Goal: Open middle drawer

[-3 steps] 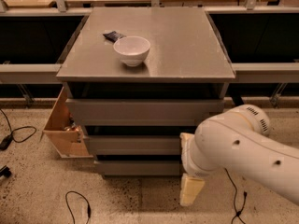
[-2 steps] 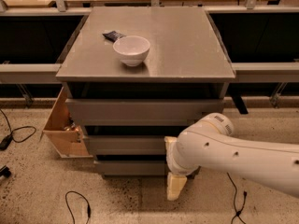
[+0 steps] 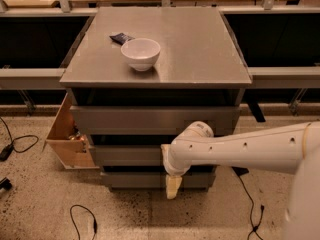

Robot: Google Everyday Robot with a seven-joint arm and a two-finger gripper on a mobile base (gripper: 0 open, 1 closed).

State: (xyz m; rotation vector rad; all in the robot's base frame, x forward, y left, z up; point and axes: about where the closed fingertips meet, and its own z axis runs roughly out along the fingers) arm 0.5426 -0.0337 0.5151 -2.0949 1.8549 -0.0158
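The grey cabinet (image 3: 160,74) has three handleless grey drawers. The middle drawer (image 3: 125,155) is the shallow second one; its front sits about level with the other fronts. The taller top drawer (image 3: 150,120) is above it and the lowest drawer (image 3: 132,179) below. My white arm (image 3: 240,149) reaches in from the right across the cabinet front. My gripper (image 3: 173,186) hangs down at the arm's end, in front of the lowest drawer, with the wrist over the middle drawer's right part. That part of the drawer front is hidden by the arm.
A white bowl (image 3: 141,53) and a dark packet (image 3: 121,37) sit on the cabinet top. A cardboard box (image 3: 67,134) stands against the cabinet's left side. Cables (image 3: 82,216) lie on the speckled floor. Low shelves (image 3: 30,76) flank the cabinet.
My arm has swung left and closer to the cabinet, so the gripper is now in front of the drawers' middle. The drawers, bowl and packet have not moved.
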